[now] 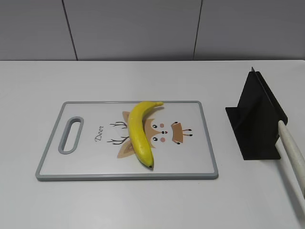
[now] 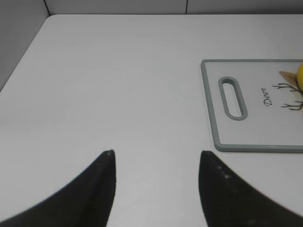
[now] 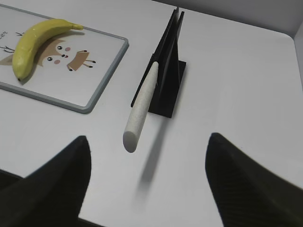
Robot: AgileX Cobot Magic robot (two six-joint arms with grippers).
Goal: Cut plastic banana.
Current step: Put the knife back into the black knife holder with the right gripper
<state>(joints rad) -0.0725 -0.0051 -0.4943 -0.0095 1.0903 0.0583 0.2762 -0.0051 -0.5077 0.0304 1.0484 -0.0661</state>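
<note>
Table [image 1: 152, 205], white and matte, carries everything you need. Largest piece on it is the rectangular white cutting board with grey rim and deer print [image 1: 209, 143]; next the black angular knife stand [image 1: 255, 119]; then the curved glossy yellow plastic banana [image 1: 139, 131]; last the pale speckled knife handle [image 3: 141, 111] jutting from the stand.

Handling, as a judgement: expect the banana to be light, rigid and slick-skinned, so it will likely skid or roll on the smooth board under a blade. You would do well to steady it near one end, by the stem or the dark tip, leaving the middle free for the cut. The handle looks round and smooth; take it along its free length, short of the stand.

Left gripper [image 2: 156, 163]: jaws stand apart, holding nothing, over bare table. The board's handle end lies ahead and to the right of them; only a sliver of banana shows at the far right edge.

Right gripper [image 3: 147, 156]: jaws wide apart, empty. The handle's free end points back between them, just ahead. The banana lies well ahead and left of these jaws, on the board's middle.
</note>
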